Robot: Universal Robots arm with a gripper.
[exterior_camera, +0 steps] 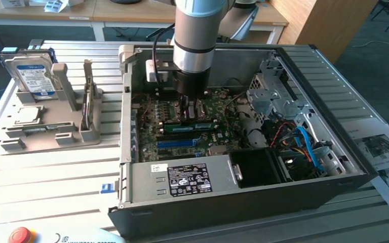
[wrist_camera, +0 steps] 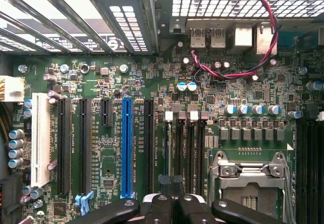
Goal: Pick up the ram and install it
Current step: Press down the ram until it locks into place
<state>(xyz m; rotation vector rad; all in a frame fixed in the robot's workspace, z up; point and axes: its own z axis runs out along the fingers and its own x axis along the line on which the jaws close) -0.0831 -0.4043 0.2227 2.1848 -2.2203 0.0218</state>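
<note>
The arm has its gripper (exterior_camera: pixel 190 104) down inside the open computer case (exterior_camera: pixel 329 177), low over the green motherboard (exterior_camera: pixel 211 109), and from where I stand it looks pressed together as tight as it goes. In the wrist view the black fingers (wrist_camera: pixel 174 209) meet with no real gap, right over the bank of narrow memory slots (wrist_camera: pixel 185 148) that sits between the long blue slot (wrist_camera: pixel 126 145) and the metal processor socket (wrist_camera: pixel 248 176). At the fingertips there is a dark, thin edge running into those slots, and in the exterior view a green stick, which I take to be the ram (exterior_camera: pixel 198 123), lies along the board just beside the gripper. I cannot say for certain whether the fingers pinch its top edge or merely push on it. My guess is that the picking up is done and the job is at the seating stage: the stick seems to be in or at its slot, but whether it is fully home and latched is hidden. Off to the exterior view's left, the grey parts holder (exterior_camera: pixel 52 136) carries the blue-labelled hard drive (exterior_camera: pixel 34 76), untouched.
</note>
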